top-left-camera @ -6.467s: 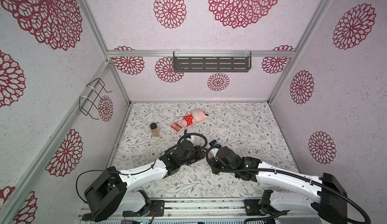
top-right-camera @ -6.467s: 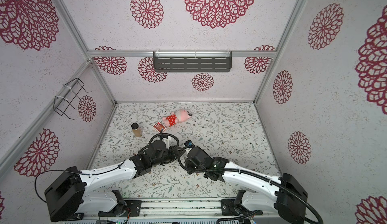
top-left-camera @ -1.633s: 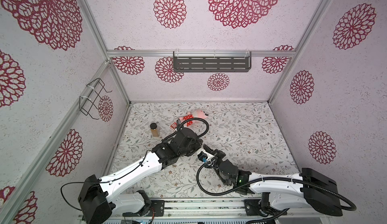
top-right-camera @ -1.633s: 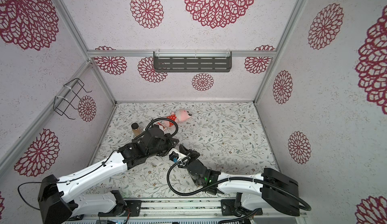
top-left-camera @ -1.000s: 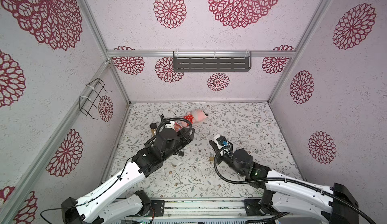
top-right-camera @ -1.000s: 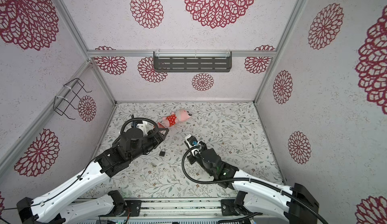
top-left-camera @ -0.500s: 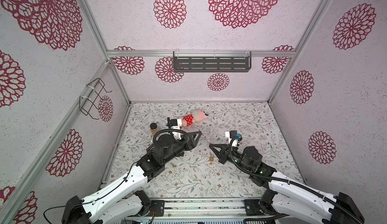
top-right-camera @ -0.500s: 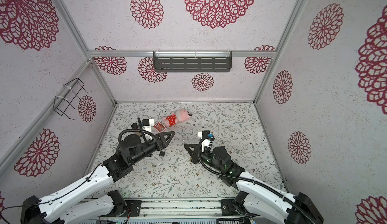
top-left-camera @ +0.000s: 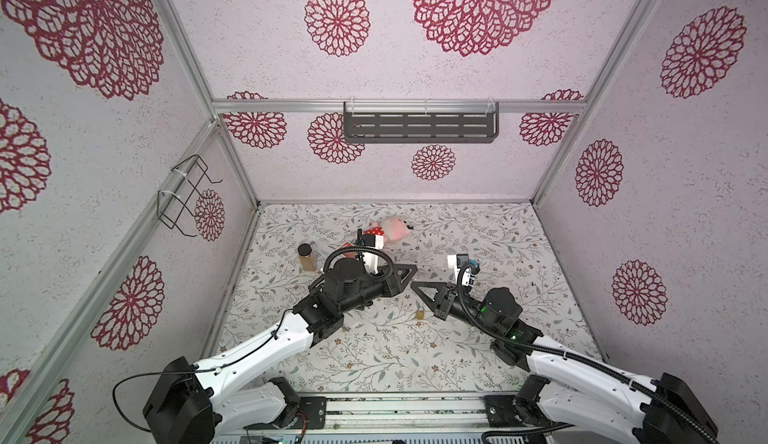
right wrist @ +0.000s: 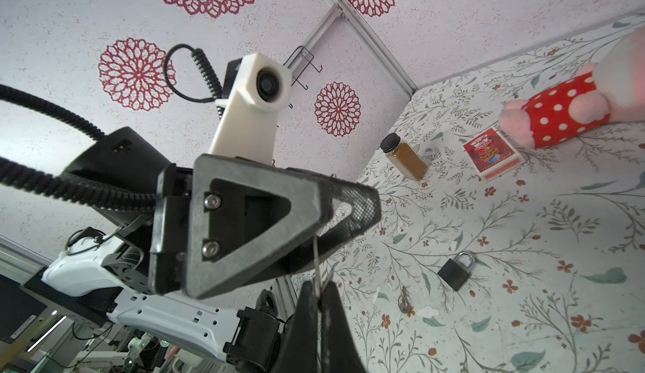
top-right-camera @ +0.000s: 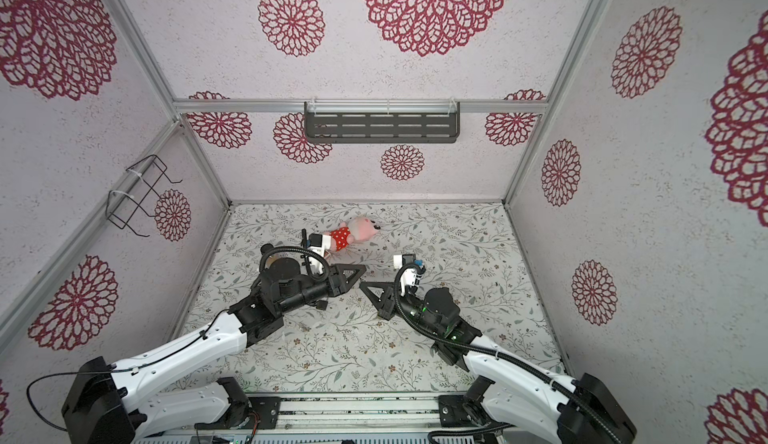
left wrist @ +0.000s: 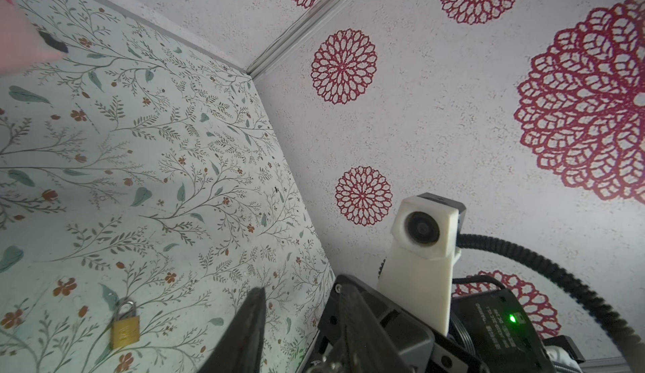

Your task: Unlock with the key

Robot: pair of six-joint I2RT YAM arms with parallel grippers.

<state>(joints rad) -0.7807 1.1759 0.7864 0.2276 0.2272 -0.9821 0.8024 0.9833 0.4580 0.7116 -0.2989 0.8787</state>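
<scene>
Mid-task, nothing unlocked yet. Right gripper [top-left-camera: 417, 286] is up in the air over the middle of the floral-print table [top-left-camera: 374, 363], jaws clenched on a thin silver metal key [right wrist: 315, 263], seen edge-on in the right wrist view. Left gripper [top-left-camera: 409, 273] meets it tip to tip from the left, jaws parted with a gap around the key's upper end. Can't tell if either pad touches it. Looks like a hand-over or re-grip of the key, my guess.

Small brass padlock [top-left-camera: 420, 314] lies flat on the table just near of the right gripper, shackle looks shut. Small black padlock [right wrist: 455, 272] also lies flat, under the left arm, shackle looks shut too. Neither lock is held or braced. Can't tell which lock the key fits.

Left to do: settle the key in one gripper, steady a padlock, insert, turn, pop the shackle.

Clutter far left, well apart: amber spice jar with black cap [top-left-camera: 306, 256], red card box [right wrist: 494, 153], pink plush toy in red dotted dress [top-left-camera: 388, 230].
</scene>
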